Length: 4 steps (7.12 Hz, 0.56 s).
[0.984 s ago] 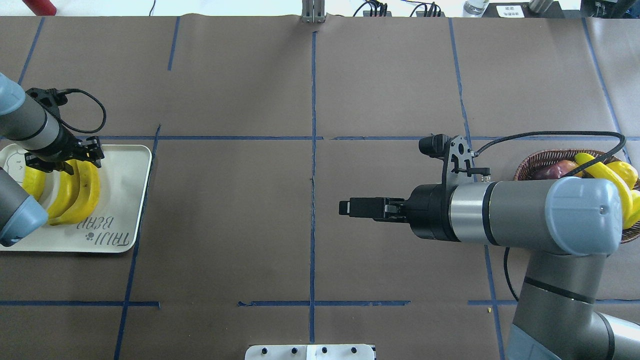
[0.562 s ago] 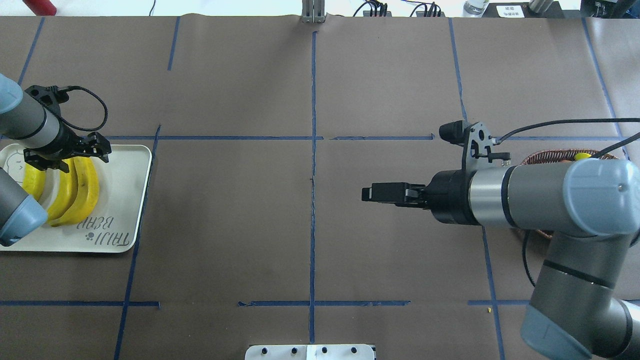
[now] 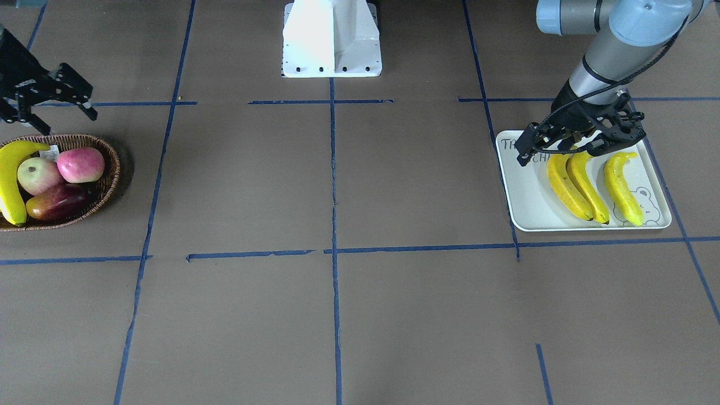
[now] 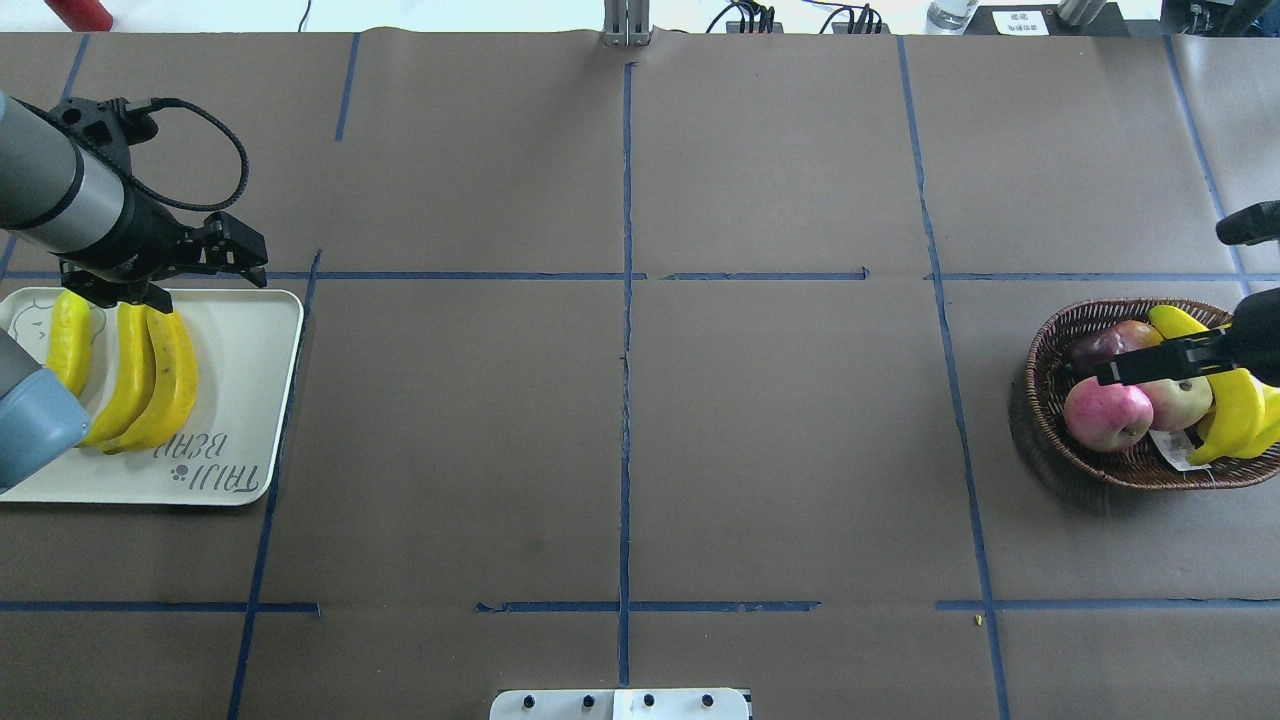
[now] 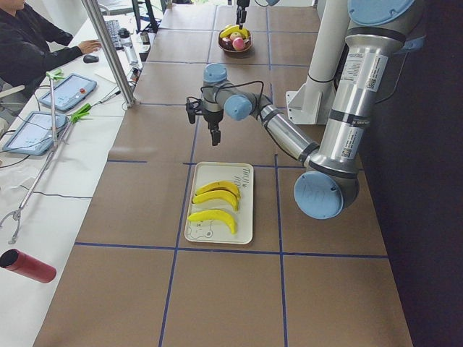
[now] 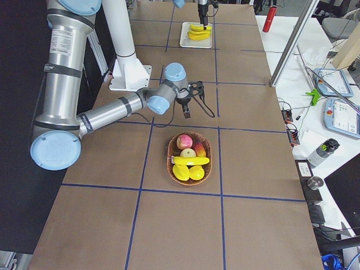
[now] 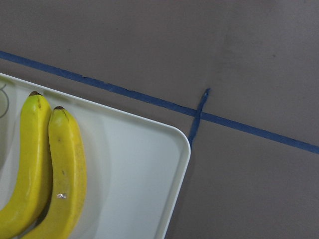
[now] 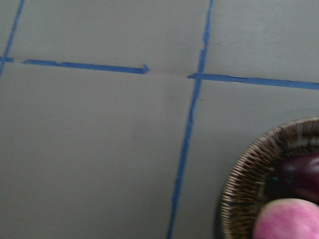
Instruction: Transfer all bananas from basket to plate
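Note:
Three bananas lie side by side on the plate, a pale tray lettered "TAIJI BEAR"; they also show in the front view and two of them in the left wrist view. My left gripper is open and empty, raised above the ends of the bananas. One banana lies in the wicker basket with two apples, a dark mango and other yellow fruit. My right gripper is open and empty over the basket.
The white robot base stands at the table's near middle. Blue tape lines cross the brown table. A side table with tablets, a red bottle and a seated operator runs along the far edge.
My right arm has pulled back from the table's middle to the right, over the basket. My left gripper has lifted off the bananas on the plate and drawn away from them.

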### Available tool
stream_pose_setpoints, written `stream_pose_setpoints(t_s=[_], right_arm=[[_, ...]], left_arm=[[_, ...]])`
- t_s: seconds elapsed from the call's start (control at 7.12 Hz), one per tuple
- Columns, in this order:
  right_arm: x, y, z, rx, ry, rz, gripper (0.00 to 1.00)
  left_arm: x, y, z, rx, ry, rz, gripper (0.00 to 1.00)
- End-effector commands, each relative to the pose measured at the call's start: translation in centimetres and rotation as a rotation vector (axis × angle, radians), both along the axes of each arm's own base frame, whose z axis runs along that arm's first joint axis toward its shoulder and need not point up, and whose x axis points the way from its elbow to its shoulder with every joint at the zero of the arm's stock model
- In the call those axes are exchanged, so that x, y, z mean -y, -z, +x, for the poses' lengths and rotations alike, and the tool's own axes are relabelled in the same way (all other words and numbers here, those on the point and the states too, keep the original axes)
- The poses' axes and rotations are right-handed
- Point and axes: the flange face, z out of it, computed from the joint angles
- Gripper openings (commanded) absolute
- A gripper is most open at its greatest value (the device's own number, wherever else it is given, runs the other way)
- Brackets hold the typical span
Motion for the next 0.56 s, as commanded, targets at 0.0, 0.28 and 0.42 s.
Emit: stream_pose_setpoints(t_s=[0.0, 0.28, 0.42], right_arm=[[-0.5, -6.4, 5.2, 0.0, 0.038, -0.056, 1.0], [-0.3, -12.3, 5.8, -0.011, 0.033, -0.185, 1.0], [0.4, -13.9, 5.4, -0.02, 0.031, -0.214, 1.0]], left_arm=[[-0.7, 3.0, 2.3, -0.037, 0.02, -0.032, 1.0], [-0.8, 3.1, 2.3, -0.04, 0.024, -0.036, 1.0], [-0.8, 3.1, 2.4, -0.039, 0.024, -0.036, 1.0]])
